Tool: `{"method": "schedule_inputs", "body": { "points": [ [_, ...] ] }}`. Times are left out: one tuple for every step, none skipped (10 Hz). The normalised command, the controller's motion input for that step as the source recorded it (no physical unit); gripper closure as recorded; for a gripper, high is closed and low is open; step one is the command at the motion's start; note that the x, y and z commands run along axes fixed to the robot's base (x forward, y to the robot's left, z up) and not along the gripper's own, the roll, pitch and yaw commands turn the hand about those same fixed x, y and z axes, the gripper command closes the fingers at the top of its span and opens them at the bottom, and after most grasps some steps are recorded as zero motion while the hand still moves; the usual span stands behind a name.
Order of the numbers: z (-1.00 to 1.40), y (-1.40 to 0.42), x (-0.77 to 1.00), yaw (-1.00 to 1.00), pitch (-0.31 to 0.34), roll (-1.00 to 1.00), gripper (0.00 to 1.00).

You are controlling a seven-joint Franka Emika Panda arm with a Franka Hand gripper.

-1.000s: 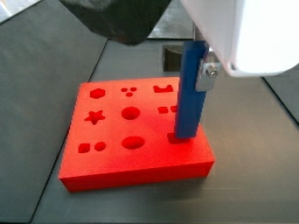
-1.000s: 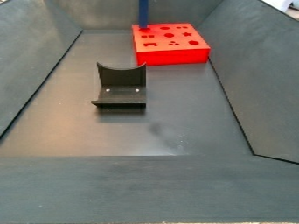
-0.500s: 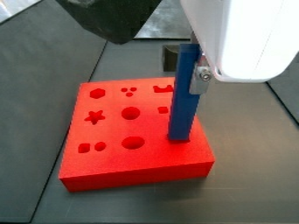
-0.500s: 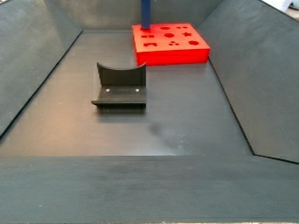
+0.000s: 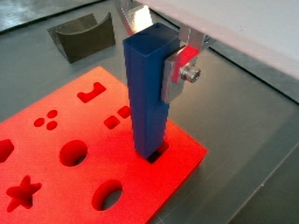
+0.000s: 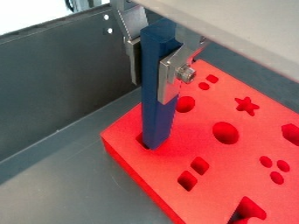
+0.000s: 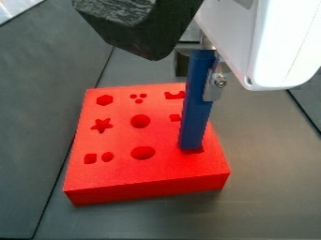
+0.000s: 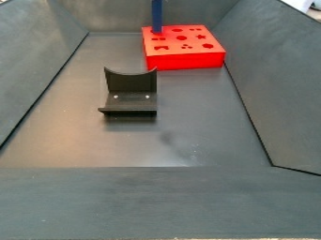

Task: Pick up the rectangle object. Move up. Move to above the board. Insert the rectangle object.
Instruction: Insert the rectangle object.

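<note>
The blue rectangle object (image 7: 197,98) stands upright on the red board (image 7: 119,141), near the board's right edge. Its lower end is just over a cut-out there. My gripper (image 7: 207,80) is shut on the bar's upper part. Both wrist views show a silver finger (image 5: 181,70) pressed flat on each side of the bar (image 5: 149,96), and its foot at the mouth of the board's hole (image 5: 152,156). It also shows in a wrist view (image 6: 158,101) close to the board's edge (image 6: 228,184). In a side view the bar (image 8: 157,11) rises from the board (image 8: 189,60) at the far end.
The dark fixture (image 8: 129,92) stands on the floor mid-way along the bin, well away from the board. It also shows in a wrist view (image 5: 82,35). Sloping dark walls (image 8: 44,84) enclose the floor on both sides.
The gripper and the bar have shifted slightly left and a little lower over the board. The bar stays upright in the grip.
</note>
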Motion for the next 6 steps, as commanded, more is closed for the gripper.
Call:
{"method": "schedule_inputs", "body": {
  "points": [
    [0.0,-0.35,-0.03,0.0,0.0,0.06,1.0],
    [0.0,-0.32,0.0,0.0,0.0,0.05,1.0],
    [0.0,-0.12,0.0,0.0,0.0,0.0,1.0],
    [0.0,0.03,0.11,0.0,0.01,0.04,1.0],
    [0.0,0.11,0.13,0.0,0.021,0.06,1.0],
    [0.0,0.03,0.07,0.0,0.01,0.06,1.0]
  ]
}}
